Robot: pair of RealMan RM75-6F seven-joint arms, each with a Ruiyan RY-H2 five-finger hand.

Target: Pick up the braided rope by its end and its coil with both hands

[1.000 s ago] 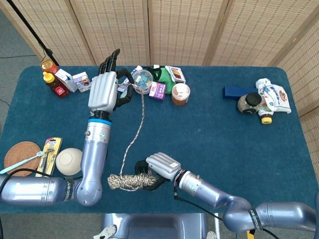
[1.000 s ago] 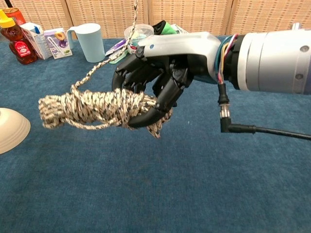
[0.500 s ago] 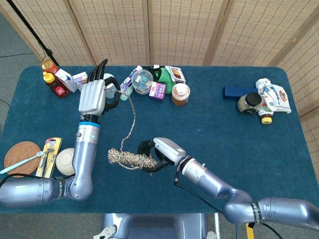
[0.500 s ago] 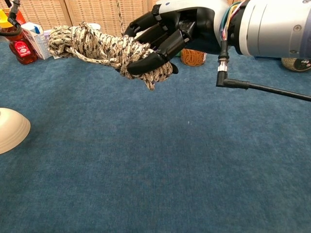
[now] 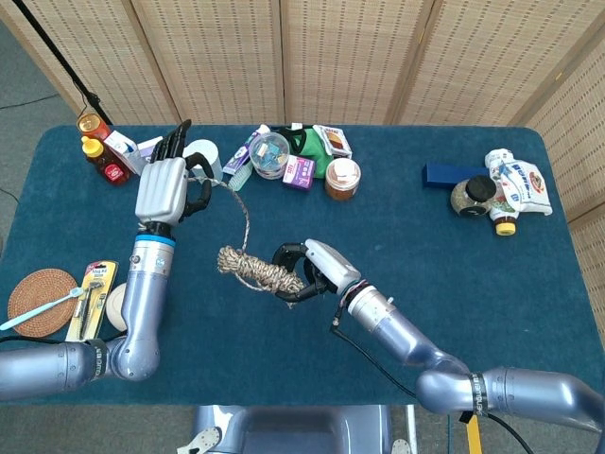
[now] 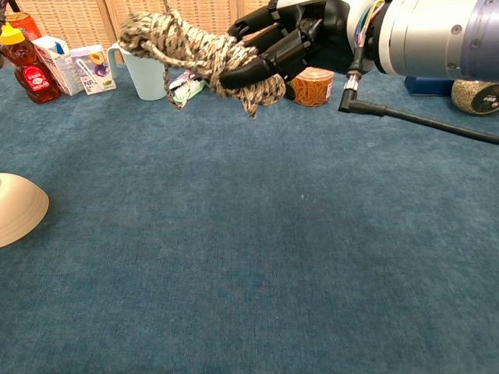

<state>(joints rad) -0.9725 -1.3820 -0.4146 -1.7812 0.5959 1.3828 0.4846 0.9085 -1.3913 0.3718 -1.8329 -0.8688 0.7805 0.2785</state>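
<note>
Now, right hand (image 5: 307,270): we grip the coil (image 5: 255,270) clear of the table (image 5: 454,265).
Left hand (image 5: 165,184): we pinch the rope end (image 5: 222,184) near the back-left corner.

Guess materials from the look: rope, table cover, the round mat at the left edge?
Braided rope: likely woven textile fibre, matte; speckled cream and dark strands, with coil loops under the right hand. Table cover: looks like blue carpet or felt; short fuzzy nap, no shine. Round mat: seemingly woven rattan or straw; concentric brown rings.
</note>
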